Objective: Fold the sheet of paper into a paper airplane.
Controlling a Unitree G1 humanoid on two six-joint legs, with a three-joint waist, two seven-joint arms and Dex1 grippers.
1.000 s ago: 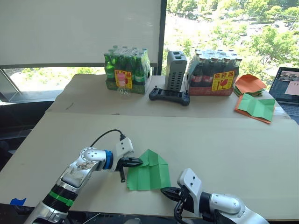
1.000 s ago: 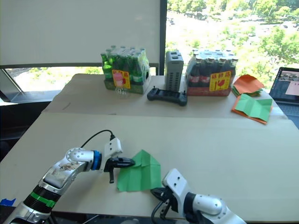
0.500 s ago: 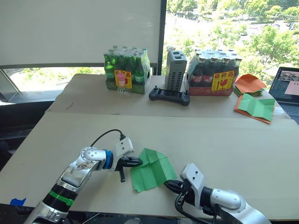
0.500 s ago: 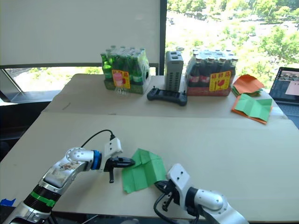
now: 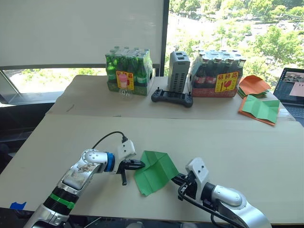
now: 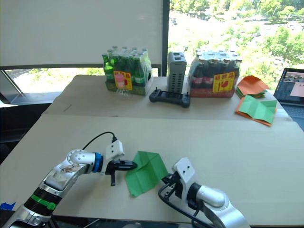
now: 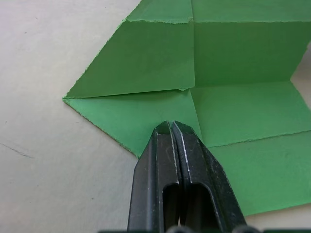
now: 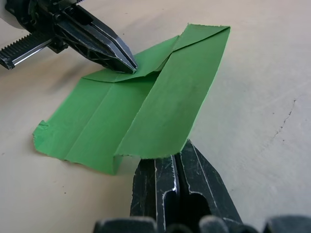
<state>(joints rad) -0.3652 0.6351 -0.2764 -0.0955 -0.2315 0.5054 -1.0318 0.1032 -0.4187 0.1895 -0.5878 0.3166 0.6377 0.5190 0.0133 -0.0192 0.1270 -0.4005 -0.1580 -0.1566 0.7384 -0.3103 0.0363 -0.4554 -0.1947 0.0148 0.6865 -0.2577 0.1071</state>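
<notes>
Left gripper (image 7: 170, 127) fingers pressed fully together, tip pinning left edge of sheet of paper (image 5: 156, 171) to near table (image 5: 228, 137), not gripping it. Green sheet partly folded, creased, near front edge of table, between both claws. Right gripper (image 8: 176, 151) also closed tight, tips touching sheet's right edge, which looks raised a bit.

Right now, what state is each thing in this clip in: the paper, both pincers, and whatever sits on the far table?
sheet of paper: partly folded, creased, one side lifted off the table.
left pincer: shut, tip pressing on the paper.
right pincer: shut on the paper's edge.
green bottle pack: upright, wrapped.
dark bottle pack: upright, wrapped.
controller: lying flat.
laptop: open, screen lit.
</notes>
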